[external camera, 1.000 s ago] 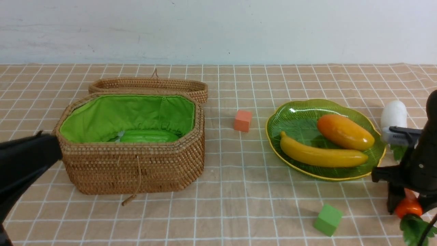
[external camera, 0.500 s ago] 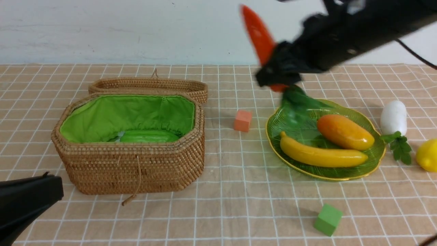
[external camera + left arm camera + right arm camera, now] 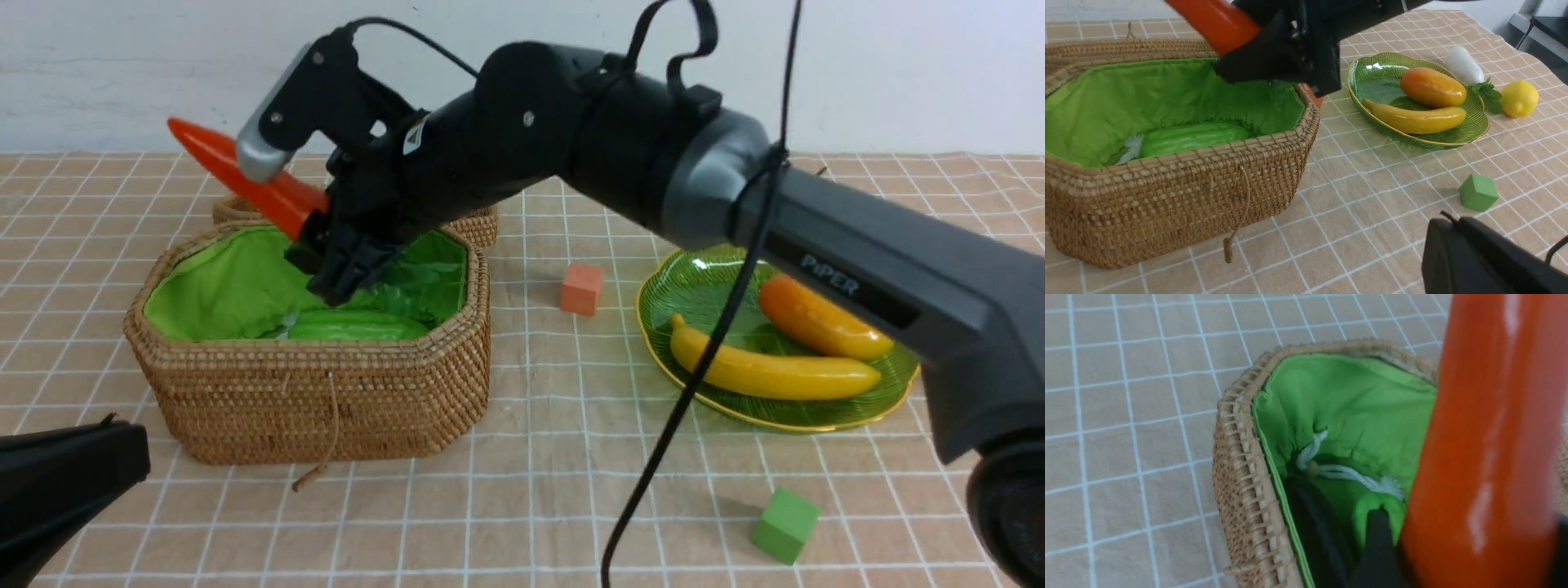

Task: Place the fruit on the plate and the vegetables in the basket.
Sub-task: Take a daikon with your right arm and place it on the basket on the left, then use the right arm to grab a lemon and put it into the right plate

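My right gripper is shut on the orange-red carrot and holds it above the open wicker basket. The carrot's tip points left and its green leaves hang over the lining. The light green pepper lies inside the basket. A dark shape lies by the basket wall; I cannot tell what it is. The banana and the mango lie on the green plate. The radish and lemon lie beyond the plate. My left gripper is shut and empty, high above the table at the front left.
An orange-pink cube sits between basket and plate. A green cube lies in front of the plate. The basket lid lies open behind the basket. My right arm spans over the plate and hides the radish and lemon in the front view.
My right gripper lifted the carrot from the table's front right and carried it up and left to above the basket. My left gripper moved down a little.
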You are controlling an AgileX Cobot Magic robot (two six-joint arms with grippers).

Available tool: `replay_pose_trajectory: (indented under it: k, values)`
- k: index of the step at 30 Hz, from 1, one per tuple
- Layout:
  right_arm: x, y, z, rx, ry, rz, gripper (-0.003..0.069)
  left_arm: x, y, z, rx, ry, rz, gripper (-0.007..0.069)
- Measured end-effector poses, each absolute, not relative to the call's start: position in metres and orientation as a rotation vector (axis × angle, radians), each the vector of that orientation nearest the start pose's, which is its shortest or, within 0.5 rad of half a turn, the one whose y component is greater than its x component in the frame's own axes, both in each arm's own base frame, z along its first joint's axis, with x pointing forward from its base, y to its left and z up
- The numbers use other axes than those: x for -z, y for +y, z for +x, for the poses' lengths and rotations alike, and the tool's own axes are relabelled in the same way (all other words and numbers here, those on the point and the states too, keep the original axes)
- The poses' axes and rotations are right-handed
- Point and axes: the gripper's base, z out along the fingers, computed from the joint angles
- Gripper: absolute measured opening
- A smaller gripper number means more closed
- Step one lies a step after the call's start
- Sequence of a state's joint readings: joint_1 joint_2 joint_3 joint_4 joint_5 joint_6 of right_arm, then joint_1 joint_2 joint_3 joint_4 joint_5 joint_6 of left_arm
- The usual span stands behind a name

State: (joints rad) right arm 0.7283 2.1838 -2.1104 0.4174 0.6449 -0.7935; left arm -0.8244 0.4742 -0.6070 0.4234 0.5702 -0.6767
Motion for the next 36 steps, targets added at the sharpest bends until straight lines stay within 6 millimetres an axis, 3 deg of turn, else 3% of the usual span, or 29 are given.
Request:
replay_pose_trajectory:
  k: [4,8,11,12,14,15,18,20,21,23,25,29,31,32,36]
  values:
    - [-0.319,0.355,0.364,-0.442,1.774,-1.325,0.0666,-0.336,-0.053,0.076,0.572,1.882,0.331,-0.0006]
    - [-0.357,0.328,0.346,-0.353,1.866,-1.339,0.0641,-0.339,-0.055,0.076,0.578,1.837,0.365,-0.0006]
    - [-0.401,0.276,0.336,-0.157,2.021,-1.195,0.0506,-0.346,-0.059,0.075,0.604,1.741,0.421,-0.0006]
    - [-0.403,0.273,0.336,-0.160,2.036,-1.180,0.0495,-0.347,-0.059,0.075,0.606,1.733,0.425,-0.0006]
    - [-0.425,0.204,0.347,0.039,2.223,-0.909,0.0300,-0.354,-0.063,0.074,0.622,1.636,0.477,-0.0006]
    - [-0.427,0.195,0.350,0.062,2.239,-0.866,0.0274,-0.354,-0.063,0.074,0.623,1.627,0.481,-0.0006]
    - [-0.429,0.131,0.367,0.105,2.361,-0.559,0.0131,-0.358,-0.065,0.073,0.634,1.582,0.498,-0.0006]
    - [-0.424,0.090,0.371,0.105,2.431,-0.383,0.0093,-0.359,-0.065,0.073,0.638,1.573,0.500,-0.0006]
    - [-0.414,0.056,0.369,0.080,2.507,-0.210,0.0078,-0.359,-0.065,0.073,0.640,1.573,0.501,-0.0006]
    - [-0.402,0.031,0.367,0.071,2.564,-0.084,0.0083,-0.359,-0.065,0.073,0.640,1.573,0.501,-0.0006]
    - [-0.379,-0.013,0.361,0.059,2.651,0.141,0.0125,-0.359,-0.065,0.073,0.641,1.572,0.501,-0.0006]
    - [-0.319,-0.075,0.362,-0.040,2.713,0.539,0.0307,-0.359,-0.065,0.073,0.641,1.572,0.501,-0.0006]
    - [-0.294,-0.095,0.368,-0.093,2.699,0.676,0.0407,-0.358,-0.065,0.073,0.641,1.575,0.500,-0.0006]
    - [-0.281,-0.109,0.373,-0.130,2.667,0.755,0.0496,-0.358,-0.065,0.073,0.639,1.578,0.500,-0.0006]
    - [-0.247,-0.133,0.390,-0.182,2.614,0.856,0.0656,-0.357,-0.065,0.073,0.636,1.588,0.499,-0.0006]
